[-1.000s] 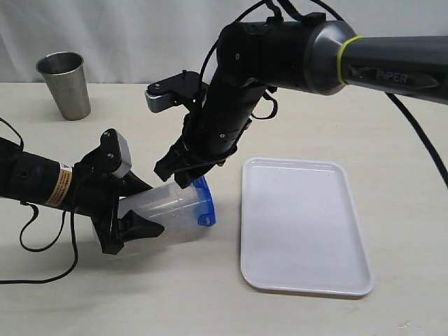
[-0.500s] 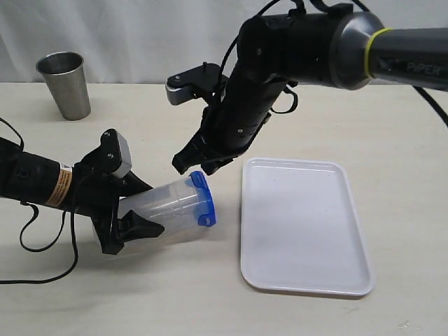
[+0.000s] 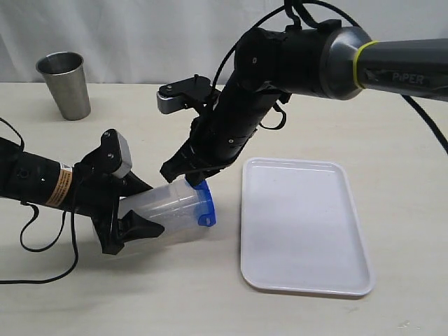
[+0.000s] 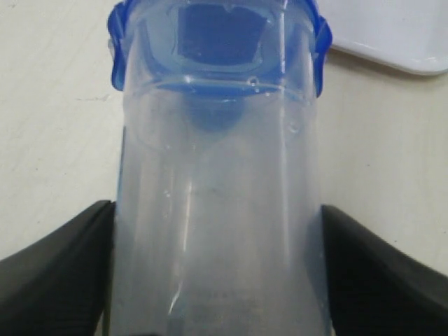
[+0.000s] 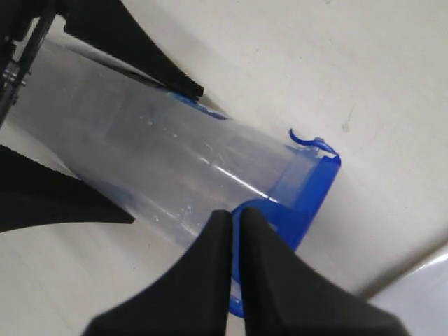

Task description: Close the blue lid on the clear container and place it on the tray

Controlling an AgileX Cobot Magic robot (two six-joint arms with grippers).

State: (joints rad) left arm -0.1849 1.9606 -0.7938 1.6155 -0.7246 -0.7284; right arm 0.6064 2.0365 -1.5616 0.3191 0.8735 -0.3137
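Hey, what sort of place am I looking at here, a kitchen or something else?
Most likely a robotics lab bench, not a kitchen. Two robot arms work over a beige table before a plain white curtain, with just a few props: a steel cup, a tray and a lidded container.

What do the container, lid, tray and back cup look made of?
The clear container looks like see-through plastic, slightly cloudy; the table shows through. The blue lid: opaque glossy plastic with moulded snap tabs. The tray: probably white plastic, smooth, soft sheen. The cup: likely steel, grey with dull reflections.
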